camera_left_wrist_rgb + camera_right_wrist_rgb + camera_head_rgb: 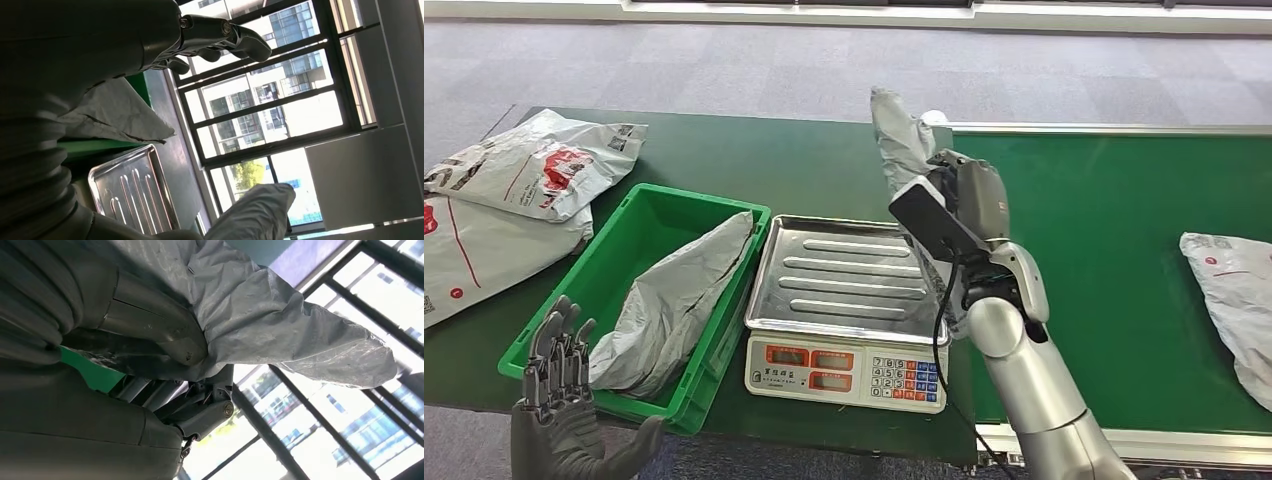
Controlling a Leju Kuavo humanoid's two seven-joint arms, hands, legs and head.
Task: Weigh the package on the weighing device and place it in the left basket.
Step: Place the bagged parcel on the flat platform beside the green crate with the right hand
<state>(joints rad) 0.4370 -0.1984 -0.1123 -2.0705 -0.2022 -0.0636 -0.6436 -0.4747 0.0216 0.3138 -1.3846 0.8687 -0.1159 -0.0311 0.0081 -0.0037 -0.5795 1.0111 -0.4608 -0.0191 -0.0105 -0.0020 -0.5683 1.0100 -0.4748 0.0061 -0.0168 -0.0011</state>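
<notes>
Green table (pixel 824 165), scale (pixel 844 300) pan bare, weighing not done.
Right hand (pixel 954 200) grips the grey package (pixel 899 135), raised beside the scale's far right corner. Left hand (pixel 559 400) hovers, fingers spread, holding nothing, near the basket (pixel 639 215), which already holds one bag (pixel 674 300). Left: set down, weigh, transfer.

Not much to read here; the scale (pixel 846 372) carries a keypad of digits on its front panel, 7-8-9, 4-5-6, 1-2-3 just about legible, beside small orange display windows too blurred to read; the white mailing bags (pixel 519 165) on the table wear red print and square codes, none legible; the grey bag (pixel 1239 275) on the right shows a red mark, unreadable.
</notes>
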